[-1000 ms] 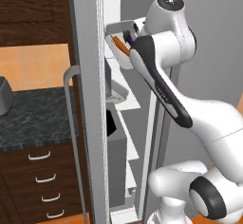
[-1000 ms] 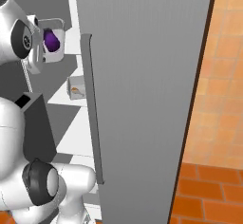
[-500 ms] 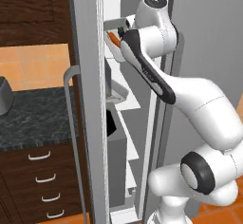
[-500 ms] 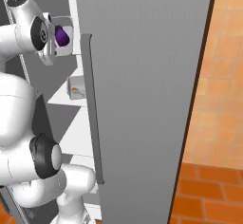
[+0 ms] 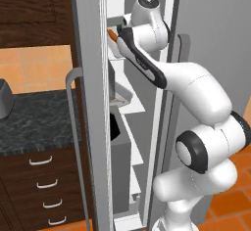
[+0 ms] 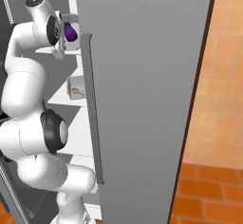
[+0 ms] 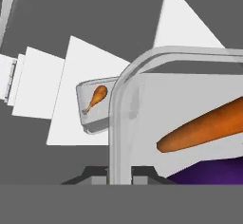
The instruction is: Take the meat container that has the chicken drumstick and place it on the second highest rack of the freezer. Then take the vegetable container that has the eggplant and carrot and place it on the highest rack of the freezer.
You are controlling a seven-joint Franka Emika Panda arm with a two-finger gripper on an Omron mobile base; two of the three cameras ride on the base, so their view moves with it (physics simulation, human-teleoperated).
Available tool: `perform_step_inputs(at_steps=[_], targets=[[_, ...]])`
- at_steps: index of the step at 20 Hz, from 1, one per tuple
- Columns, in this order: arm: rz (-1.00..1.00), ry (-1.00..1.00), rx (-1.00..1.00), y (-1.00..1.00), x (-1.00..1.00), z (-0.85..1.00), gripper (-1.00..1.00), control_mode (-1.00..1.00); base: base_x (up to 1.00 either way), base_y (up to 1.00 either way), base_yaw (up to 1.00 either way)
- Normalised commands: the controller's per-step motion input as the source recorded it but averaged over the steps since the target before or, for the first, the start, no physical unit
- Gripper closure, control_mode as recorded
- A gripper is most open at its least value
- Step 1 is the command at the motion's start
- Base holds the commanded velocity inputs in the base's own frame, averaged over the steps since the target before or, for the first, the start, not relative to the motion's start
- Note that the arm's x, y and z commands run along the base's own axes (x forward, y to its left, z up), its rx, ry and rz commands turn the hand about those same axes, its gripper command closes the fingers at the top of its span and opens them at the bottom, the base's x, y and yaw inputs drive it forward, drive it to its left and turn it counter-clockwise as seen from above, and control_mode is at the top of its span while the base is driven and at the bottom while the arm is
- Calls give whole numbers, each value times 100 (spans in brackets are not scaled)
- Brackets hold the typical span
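Note:
My gripper [image 7: 119, 175] is shut on the near rim of the clear vegetable container [image 7: 116, 118], which holds the orange carrot [image 7: 204, 126] and purple eggplant [image 7: 213, 174]. In the right base view the vegetable container [image 6: 72, 23] with the eggplant [image 6: 71, 32] hangs at the level of the freezer's [image 6: 57, 99] top white rack; I cannot tell whether it touches. The carrot [image 5: 112, 34] shows beside the hand in the left base view. One rack lower stands the meat container [image 6: 77, 88] with the chicken drumstick [image 6: 77, 93]; the hand view has this meat container [image 7: 95, 118] and drumstick [image 7: 96, 97] too.
The freezer's open door [image 5: 88, 103] with its long handle [image 5: 73, 142] stands left of the arm. The wide grey door [image 6: 147, 99] bounds the compartment on the right. A dark counter [image 5: 34, 122] with drawers lies left. Lower white shelves [image 5: 132, 142] sit below.
The arm has carried the vegetable container a little upward and further into the freezer's top level. The meat container has stayed on its rack.

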Motion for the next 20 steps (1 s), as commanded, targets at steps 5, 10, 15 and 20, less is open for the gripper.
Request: perform_step_inputs(at_steps=[5,10,15,20], targets=[[-4,0,0,20,80,0,100,-100,0,0,0],[-4,0,0,10,74,0,100,-100,0,0,0],[-3,0,0,14,75,-5,-100,-100,0,0,0],[-2,-1,0,9,47,-7,-100,-100,0,0,0]])
